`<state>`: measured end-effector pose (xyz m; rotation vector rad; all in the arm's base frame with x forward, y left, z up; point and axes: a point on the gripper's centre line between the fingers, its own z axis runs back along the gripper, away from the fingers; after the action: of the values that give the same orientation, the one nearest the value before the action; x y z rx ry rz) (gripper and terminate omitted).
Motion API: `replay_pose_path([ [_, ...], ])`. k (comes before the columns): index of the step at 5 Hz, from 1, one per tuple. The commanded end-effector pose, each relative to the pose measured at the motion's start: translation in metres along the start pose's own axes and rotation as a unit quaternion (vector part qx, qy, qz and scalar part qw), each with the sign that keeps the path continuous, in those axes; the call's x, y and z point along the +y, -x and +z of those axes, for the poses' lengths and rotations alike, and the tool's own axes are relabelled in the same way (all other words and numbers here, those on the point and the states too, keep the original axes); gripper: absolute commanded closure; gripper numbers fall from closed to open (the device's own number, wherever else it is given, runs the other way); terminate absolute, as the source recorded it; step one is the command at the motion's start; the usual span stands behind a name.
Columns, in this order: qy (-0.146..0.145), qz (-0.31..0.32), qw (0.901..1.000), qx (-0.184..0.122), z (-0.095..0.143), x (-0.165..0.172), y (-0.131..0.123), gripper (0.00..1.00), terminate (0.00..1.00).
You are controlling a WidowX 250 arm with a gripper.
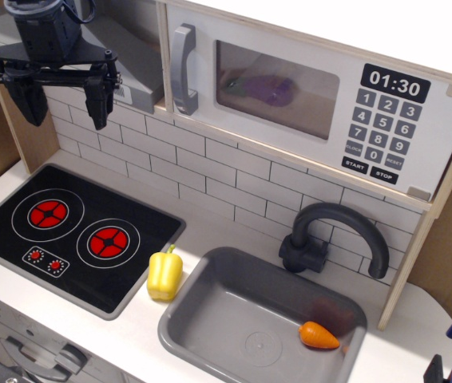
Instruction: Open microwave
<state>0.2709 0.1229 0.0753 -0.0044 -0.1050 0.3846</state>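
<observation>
The microwave (pixel 314 96) sits at the top right in a light wood body. Its wide white door is shut. The grey vertical bar handle (pixel 184 69) is at the door's left edge. The clear window (pixel 276 84) shows a purple object inside. A black clock reading 01:30 (pixel 395 83) and a grey keypad (pixel 381 125) are on the right. My gripper (pixel 60 102) hangs at the top left, above the stove and left of the handle. Its two black fingers (pixel 98 104) point down, spread apart and empty.
A grey slanted range hood (pixel 134 60) is behind the gripper. A black stove (pixel 74 231) with two red burners is below. A yellow pepper (pixel 164 274) lies beside the grey sink (pixel 210 319), which holds an orange carrot (pixel 319 335). A black faucet (pixel 334 235) stands behind it.
</observation>
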Motion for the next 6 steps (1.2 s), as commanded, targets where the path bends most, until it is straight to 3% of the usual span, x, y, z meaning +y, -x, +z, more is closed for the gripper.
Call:
replay_pose_path([
  [1,0.000,0.000,1.0000,0.000,0.000,0.000,0.000,0.00,0.00],
  [4,0.062,-0.109,0.9914,-0.038,-0.017,-0.080,-0.013,0.00,0.00],
  [5,0.055,-0.118,0.9875,-0.088,-0.013,-0.097,-0.021,0.00,0.00],
  [6,0.049,-0.107,0.9860,-0.118,-0.003,-0.099,-0.034,0.00,0.00],
])
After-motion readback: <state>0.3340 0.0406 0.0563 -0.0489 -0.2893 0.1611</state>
